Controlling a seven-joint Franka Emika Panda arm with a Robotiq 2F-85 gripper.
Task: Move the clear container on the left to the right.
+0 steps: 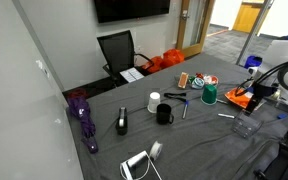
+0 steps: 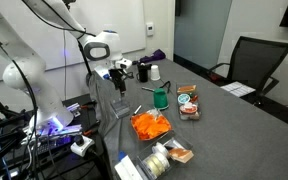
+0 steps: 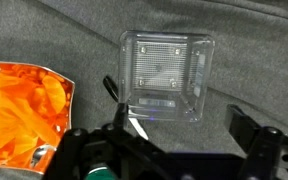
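Observation:
The clear container (image 3: pixel 164 72) is a small squarish see-through plastic box lying on the grey table, in the middle of the wrist view. It shows only faintly in both exterior views (image 1: pixel 246 126) (image 2: pixel 119 104). My gripper (image 3: pixel 177 108) is open and hovers just above it. The left finger is by the box's near left corner and the right finger stands clear of its right side. The gripper also shows in both exterior views (image 1: pixel 250 103) (image 2: pixel 118 80), and nothing is held.
An orange tray of orange pieces (image 3: pixel 22 108) (image 2: pixel 149 125) lies right beside the container. A green mug (image 1: pixel 210 95), black mug (image 1: pixel 165 114), white cup (image 1: pixel 154 101), purple umbrella (image 1: pixel 82 115), flat white device with cable (image 1: pixel 136 165) and snack boxes (image 2: pixel 189 103) are on the table.

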